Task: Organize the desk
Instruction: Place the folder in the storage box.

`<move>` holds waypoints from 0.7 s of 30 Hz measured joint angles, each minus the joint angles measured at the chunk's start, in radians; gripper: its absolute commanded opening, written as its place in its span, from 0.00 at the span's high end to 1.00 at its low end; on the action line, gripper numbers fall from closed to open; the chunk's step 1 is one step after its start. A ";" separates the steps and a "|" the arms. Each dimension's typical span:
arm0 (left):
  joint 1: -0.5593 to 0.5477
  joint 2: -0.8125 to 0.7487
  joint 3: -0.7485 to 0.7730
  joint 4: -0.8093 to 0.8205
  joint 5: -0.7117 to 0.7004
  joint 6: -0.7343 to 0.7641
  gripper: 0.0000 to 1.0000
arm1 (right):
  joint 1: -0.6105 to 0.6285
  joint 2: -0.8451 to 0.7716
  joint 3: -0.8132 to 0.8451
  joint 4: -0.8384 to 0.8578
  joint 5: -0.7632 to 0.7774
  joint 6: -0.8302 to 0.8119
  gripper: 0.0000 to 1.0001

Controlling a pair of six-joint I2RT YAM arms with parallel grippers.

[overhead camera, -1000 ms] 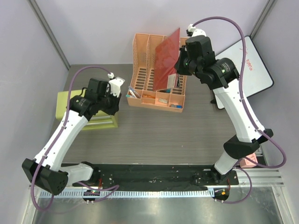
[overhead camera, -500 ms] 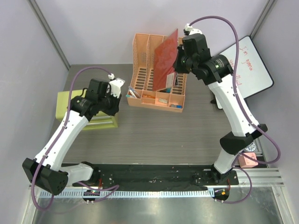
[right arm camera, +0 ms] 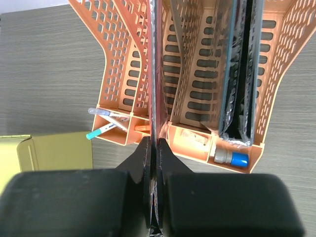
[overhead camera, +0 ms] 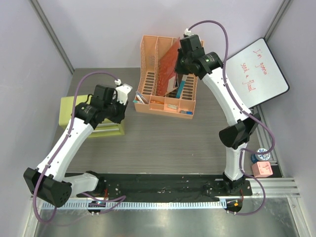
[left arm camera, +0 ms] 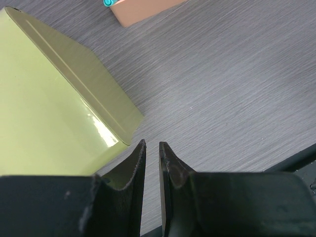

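Reaching over rack (overhead camera: pixel 148 84), right end effector (right arm camera: pixel 153 143) pinching red folder (overhead camera: pixel 167 66), left end effector (left arm camera: pixel 152 148) slightly open

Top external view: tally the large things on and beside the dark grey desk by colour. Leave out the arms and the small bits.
Orange, mesh plastic file rack: 1
Lime-green, small drawer cabinet: 1
Red, translucent flat folder: 1
White, black-framed whiteboard: 1
Total: 4
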 measured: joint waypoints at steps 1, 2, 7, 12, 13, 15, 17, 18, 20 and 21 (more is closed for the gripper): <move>0.000 0.000 0.000 0.000 0.000 0.002 0.83 | -0.004 0.003 0.003 0.000 -0.007 0.003 0.95; 0.000 0.000 0.000 0.000 -0.001 0.002 0.83 | -0.008 0.005 0.007 -0.001 -0.014 0.005 0.87; 0.000 0.000 -0.001 0.000 0.001 0.000 0.83 | -0.020 0.013 0.055 0.002 -0.074 0.030 0.48; 0.000 0.000 -0.002 0.000 0.009 -0.002 0.83 | -0.035 0.021 0.125 0.069 -0.154 0.052 0.41; 0.000 0.000 -0.002 0.000 0.010 -0.003 0.83 | -0.039 0.023 0.135 0.089 -0.173 0.054 0.42; 0.000 0.000 -0.006 0.000 0.013 -0.003 0.83 | -0.048 0.026 0.147 0.125 -0.199 0.061 0.44; 0.000 0.000 -0.010 0.000 0.013 -0.003 0.83 | -0.058 0.032 0.151 0.153 -0.218 0.069 0.45; 0.000 0.000 -0.012 0.000 0.013 -0.003 0.83 | -0.061 0.035 0.151 0.160 -0.222 0.071 0.45; 0.000 0.000 -0.016 0.000 0.013 -0.003 0.83 | -0.064 0.038 0.143 0.164 -0.219 0.068 0.44; 0.000 0.000 -0.019 0.000 0.013 -0.003 0.83 | -0.067 0.035 0.126 0.165 -0.214 0.060 0.44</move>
